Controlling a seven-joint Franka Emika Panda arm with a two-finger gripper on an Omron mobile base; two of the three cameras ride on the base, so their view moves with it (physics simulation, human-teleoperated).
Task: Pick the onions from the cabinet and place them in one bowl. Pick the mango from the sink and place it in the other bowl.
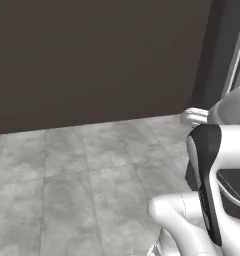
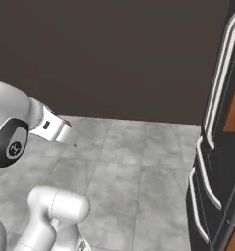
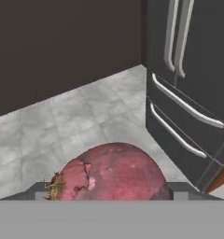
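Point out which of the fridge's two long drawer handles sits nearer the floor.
The lower drawer handle: the bar running just under the other drawer handle and closest to the grey floor.

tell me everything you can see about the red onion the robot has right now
The red onion sits at the bottom of the hand view, right at the gripper, large and close to the camera. It is a round reddish-purple bulb with mottled, papery-looking skin. A flap of skin is torn near its left end, where a tuft of dry tan roots sticks out, so it lies on its side. Its underside is hidden behind the flat grey gripper body, so the fingers' contact with it is hidden. Grey floor tiles lie far below it.
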